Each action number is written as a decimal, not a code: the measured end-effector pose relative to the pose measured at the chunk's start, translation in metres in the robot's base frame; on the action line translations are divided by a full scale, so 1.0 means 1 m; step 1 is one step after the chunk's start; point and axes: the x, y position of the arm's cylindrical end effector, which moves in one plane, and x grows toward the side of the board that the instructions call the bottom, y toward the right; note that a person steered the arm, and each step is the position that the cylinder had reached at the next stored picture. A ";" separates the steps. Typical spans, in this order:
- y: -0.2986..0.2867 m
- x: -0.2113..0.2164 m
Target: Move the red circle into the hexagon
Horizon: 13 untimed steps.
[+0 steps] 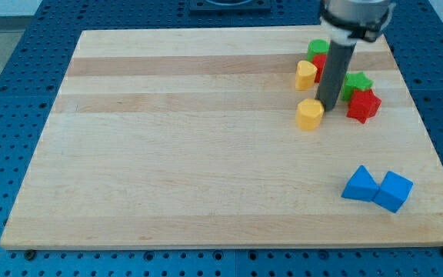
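Observation:
The red circle lies near the view's top right, partly hidden behind my dark rod. It is wedged between a green block above it and a yellow block at its lower left. A second yellow block, which looks like the hexagon, sits lower on the board. My tip rests on the board just right of this hexagon, touching or nearly touching it, and below the red circle.
A green star and a red star lie just right of the rod. A blue triangle and a blue cube sit together at the bottom right. The wooden board lies on a blue perforated table.

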 end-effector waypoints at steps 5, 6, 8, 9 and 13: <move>0.013 -0.013; 0.038 -0.066; 0.069 -0.095; 0.076 -0.154; -0.006 -0.064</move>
